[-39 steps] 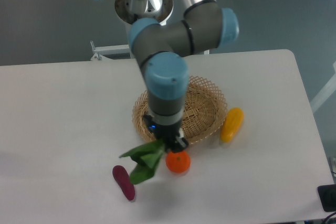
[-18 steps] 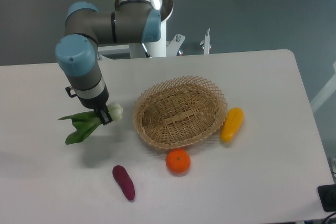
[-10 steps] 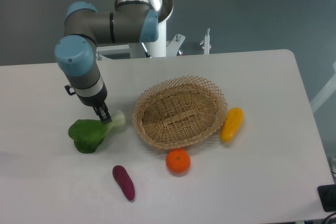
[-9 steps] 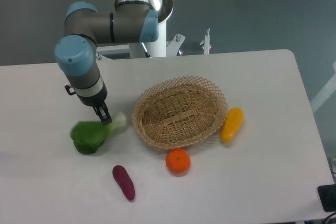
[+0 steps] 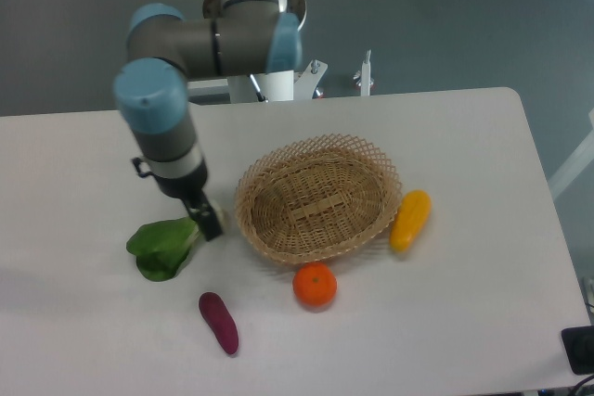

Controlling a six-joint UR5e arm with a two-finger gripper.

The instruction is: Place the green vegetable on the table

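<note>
The green vegetable (image 5: 164, 247) lies flat on the table (image 5: 83, 183), left of the basket. Its dark leaves point left, and its pale stem end is hidden behind my fingers. My gripper (image 5: 206, 221) points down right at the stem end. Its dark fingers (image 5: 201, 211) stand wide open, and the vegetable rests on the tabletop under its own weight.
A round wicker basket (image 5: 318, 197) sits right of my gripper, close to it. An orange (image 5: 315, 285) lies in front of the basket, a yellow vegetable (image 5: 410, 220) to its right, and a purple vegetable (image 5: 219, 323) near the front edge.
I carried the green vegetable from in front of the basket to its left and lowered it onto the table. Since then the arm has shifted a little right.
</note>
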